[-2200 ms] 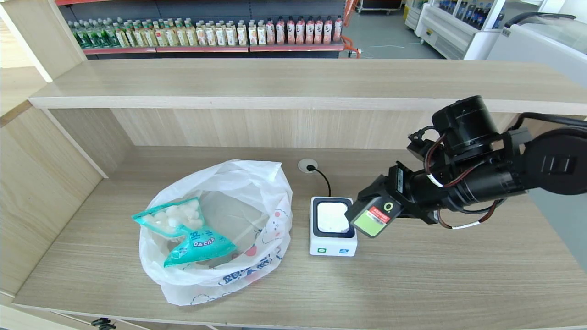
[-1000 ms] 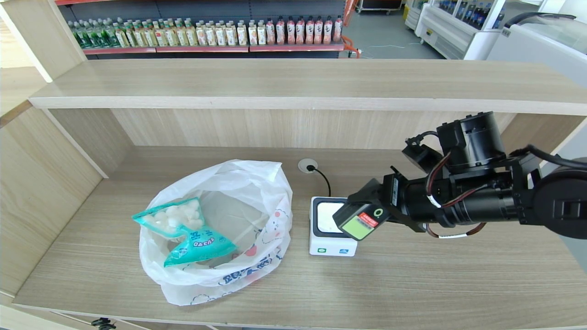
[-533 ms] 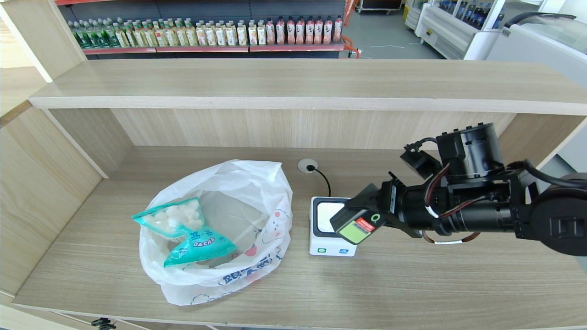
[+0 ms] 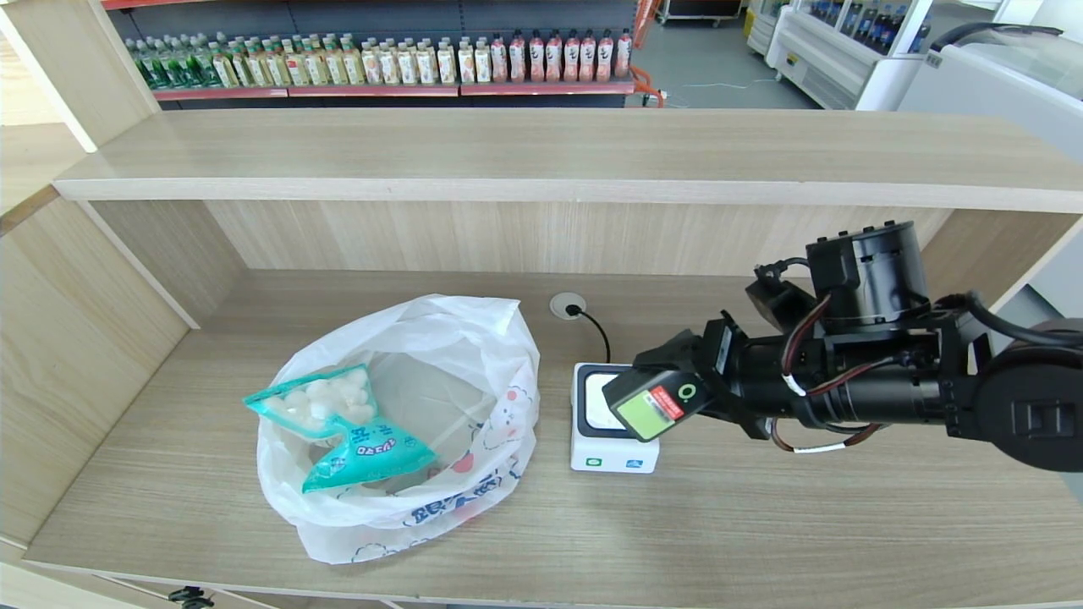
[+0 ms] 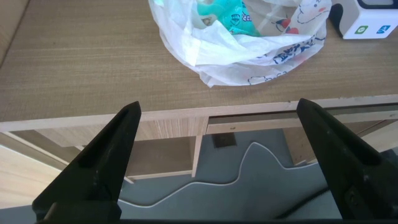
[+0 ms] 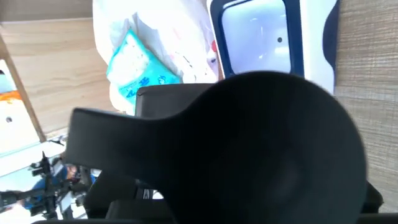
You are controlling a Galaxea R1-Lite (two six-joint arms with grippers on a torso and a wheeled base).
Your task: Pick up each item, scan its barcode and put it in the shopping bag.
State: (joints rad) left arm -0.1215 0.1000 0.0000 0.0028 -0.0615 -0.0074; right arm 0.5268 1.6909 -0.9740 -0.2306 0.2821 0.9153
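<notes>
My right gripper (image 4: 658, 391) is shut on a small dark box (image 4: 653, 408) with a green and red label. It holds the box tilted just above the right half of the white scanner (image 4: 611, 458). In the right wrist view the box (image 6: 249, 143) is a dark shape in front of the scanner's window (image 6: 261, 34). To the left the white shopping bag (image 4: 398, 512) lies open on the counter with a teal packet (image 4: 349, 433) of white sweets inside. My left gripper (image 5: 214, 162) is open, hanging below the counter's front edge, near the bag (image 5: 249, 56).
The scanner's black cable (image 4: 597, 331) runs to a hole in the counter behind it. A wooden back wall (image 4: 508, 233) and a left side wall (image 4: 76, 338) box in the counter. Bare counter lies in front of the scanner and to the right.
My right gripper has carried the box leftward from beside the scanner's right edge to over its window. The bag, the packet and the scanner have stayed put.
</notes>
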